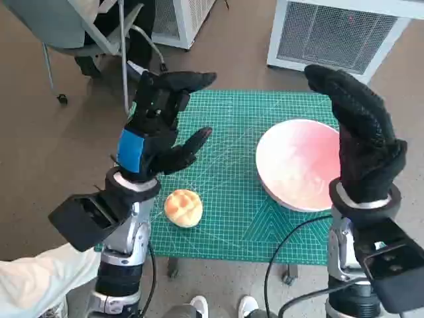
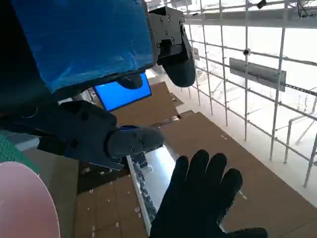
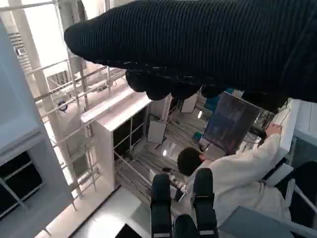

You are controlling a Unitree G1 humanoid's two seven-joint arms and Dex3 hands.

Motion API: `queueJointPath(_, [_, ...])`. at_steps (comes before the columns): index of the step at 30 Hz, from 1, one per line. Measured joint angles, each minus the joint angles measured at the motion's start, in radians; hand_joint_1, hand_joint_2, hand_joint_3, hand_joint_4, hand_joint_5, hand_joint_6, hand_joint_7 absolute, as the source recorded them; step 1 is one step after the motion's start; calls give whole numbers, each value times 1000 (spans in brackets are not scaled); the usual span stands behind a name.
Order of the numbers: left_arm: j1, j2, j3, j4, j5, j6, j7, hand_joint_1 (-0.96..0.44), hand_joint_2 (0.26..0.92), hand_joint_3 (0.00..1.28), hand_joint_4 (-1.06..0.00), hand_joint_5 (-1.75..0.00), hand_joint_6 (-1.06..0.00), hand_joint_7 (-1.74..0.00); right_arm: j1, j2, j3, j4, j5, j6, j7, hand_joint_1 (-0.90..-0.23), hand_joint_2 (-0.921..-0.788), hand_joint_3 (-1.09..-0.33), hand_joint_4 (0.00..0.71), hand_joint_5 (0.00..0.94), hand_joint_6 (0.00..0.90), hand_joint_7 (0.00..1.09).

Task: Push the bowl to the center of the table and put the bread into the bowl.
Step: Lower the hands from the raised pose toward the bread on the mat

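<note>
Head cam looks steeply down at table (image 1: 225, 218); both wrist cams tilted up toward room.

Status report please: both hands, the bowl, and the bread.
Left hand and right hand raised, open, holding nothing. Bowl toward the mat's right side, empty. Bread on the green mat, left of the bowl, nothing between them.

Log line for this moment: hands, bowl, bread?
left hand: raised, empty | right hand: raised beside bowl, empty | bowl: right side of mat | bread: on mat, outside bowl
</note>
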Motion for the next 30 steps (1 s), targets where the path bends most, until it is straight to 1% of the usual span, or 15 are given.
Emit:
queueJointPath(18, [0, 3, 1, 0, 0, 0, -1, -348, 921, 434, -36, -915, 1, -1167, 26, 0, 0, -21, -1, 11, -9, -417, -921, -499, 407, 3, 115, 724])
queueJointPath(22, [0, 3, 1, 0, 0, 0, -1, -350, 921, 437, -37, -917, 1, -1166, 32, -3, -10, -20, 2, 8, -9, -408, -921, -499, 408, 4, 116, 723])
queueJointPath(24, [0, 3, 1, 0, 0, 0, -2, -350, 921, 437, -37, -918, 1, -1166, 37, -7, -24, -15, 3, -2, -8, -401, -921, -497, 409, 4, 118, 720])
queueJointPath(26, [0, 3, 1, 0, 0, 0, -2, -352, 921, 437, -37, -919, 1, -1167, 41, -19, -43, 1, 4, -21, -6, -402, -921, -493, 411, 4, 133, 695])
queueJointPath(28, [1, 3, 1, 0, 0, 0, -2, -354, 921, 436, -38, -921, 1, -1168, 43, -42, -76, 39, 4, -56, -6, -404, -921, -489, 415, 4, 151, 661])
queueJointPath(30, [4, 3, 2, -2, -1, 0, -2, -356, 921, 435, -38, -922, 1, -1170, 41, -73, -127, 108, 2, -98, -13, -407, -921, -487, 418, 5, 163, 637])
